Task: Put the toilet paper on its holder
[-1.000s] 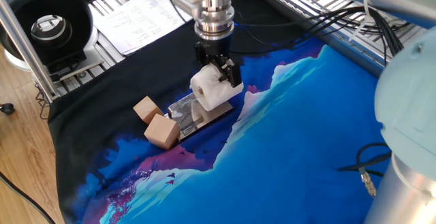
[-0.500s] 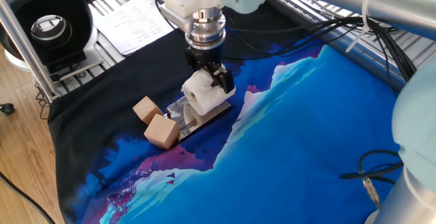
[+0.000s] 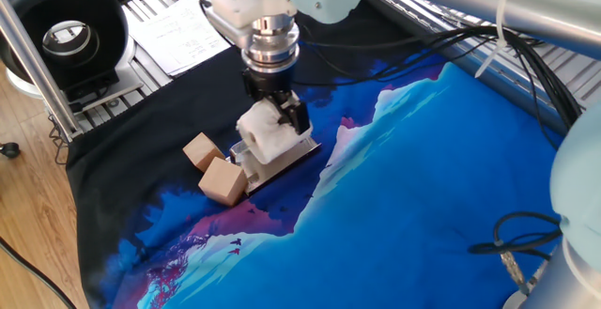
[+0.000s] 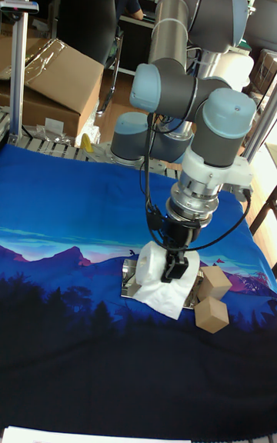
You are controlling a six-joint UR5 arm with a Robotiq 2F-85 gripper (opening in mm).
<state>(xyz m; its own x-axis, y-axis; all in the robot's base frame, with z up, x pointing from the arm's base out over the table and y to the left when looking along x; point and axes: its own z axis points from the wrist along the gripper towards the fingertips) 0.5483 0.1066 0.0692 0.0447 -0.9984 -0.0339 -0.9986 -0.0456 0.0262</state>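
My gripper (image 3: 272, 116) (image 4: 171, 262) is shut on the white toilet paper (image 3: 264, 132) (image 4: 152, 264), holding the roll low over the shiny silver holder (image 3: 291, 157) (image 4: 129, 271). A loose sheet of the paper (image 4: 165, 294) drapes down onto the cloth in front of the plate. The roll covers most of the plate, and the peg is hidden. Whether the roll touches the plate cannot be told.
Two tan wooden cubes (image 3: 212, 166) (image 4: 212, 298) sit right beside the holder's end. Printed papers (image 3: 188, 27) and a black round device (image 3: 64, 32) lie at the far table edge. Cables (image 3: 470, 37) run along the far side of the blue cloth.
The gripper has carried the roll leftward over the holder, closer to the wooden cubes. It stays shut on the roll.
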